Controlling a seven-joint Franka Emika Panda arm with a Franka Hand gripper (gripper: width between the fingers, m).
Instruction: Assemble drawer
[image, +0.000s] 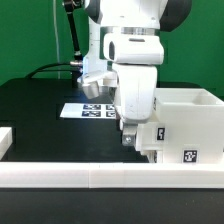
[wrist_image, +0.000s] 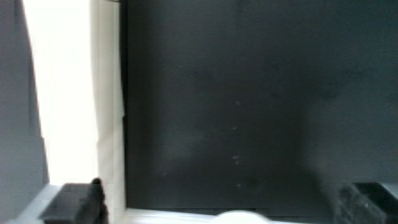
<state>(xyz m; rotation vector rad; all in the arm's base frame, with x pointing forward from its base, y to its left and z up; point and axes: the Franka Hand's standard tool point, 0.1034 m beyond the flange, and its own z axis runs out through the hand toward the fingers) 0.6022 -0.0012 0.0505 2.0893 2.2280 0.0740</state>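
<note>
The tall white drawer housing (image: 188, 118) stands on the black table at the exterior view's right, open on top, with square tags on its near face. My gripper (image: 134, 144) hangs low over the table right beside the housing's left wall. In the wrist view the gripper (wrist_image: 222, 203) is open, with the two dark fingertips (wrist_image: 75, 203) far apart. Mostly dark table shows between them. A white border rail runs along one finger. I cannot tell whether they touch. The arm hides part of the housing.
The marker board (image: 88, 110) lies flat on the table behind the arm. A low white border rail (image: 100, 176) runs along the front. A small white part (image: 5, 138) shows at the exterior view's left edge. A black cable runs at the back left.
</note>
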